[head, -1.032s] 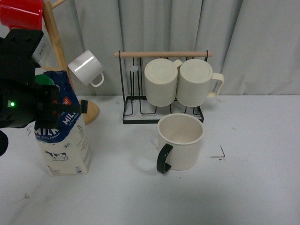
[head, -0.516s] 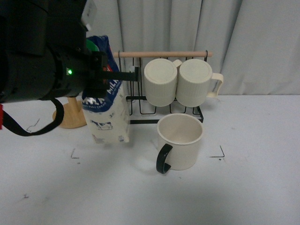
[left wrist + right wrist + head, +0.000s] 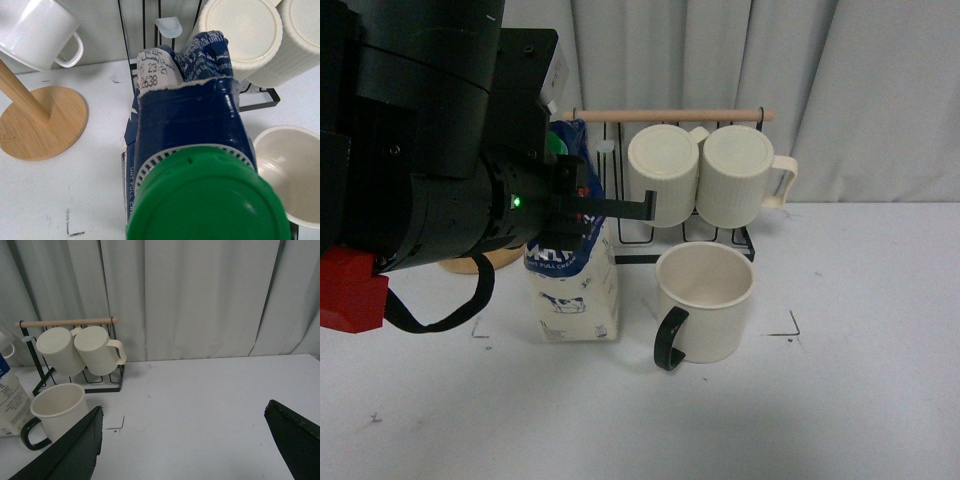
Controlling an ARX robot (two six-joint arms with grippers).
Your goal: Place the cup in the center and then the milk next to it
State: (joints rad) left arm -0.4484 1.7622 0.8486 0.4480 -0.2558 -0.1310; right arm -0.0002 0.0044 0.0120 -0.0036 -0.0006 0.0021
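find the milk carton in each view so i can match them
Front view: milk carton stands just left of the cup.
Left wrist view: it fills the foreground, green cap nearest.
Right wrist view: a sliver at the frame edge, beside the cup.
Shared landmark: the cup.

The left arm (image 3: 430,150) is a bulky stack of matte black rounded housings, with a small green light (image 3: 517,202) glowing on its side, a red block (image 3: 350,290) below and a black cable (image 3: 425,328) looping under it. The right gripper (image 3: 183,410) has two plain black wedge-shaped fingers (image 3: 65,455).
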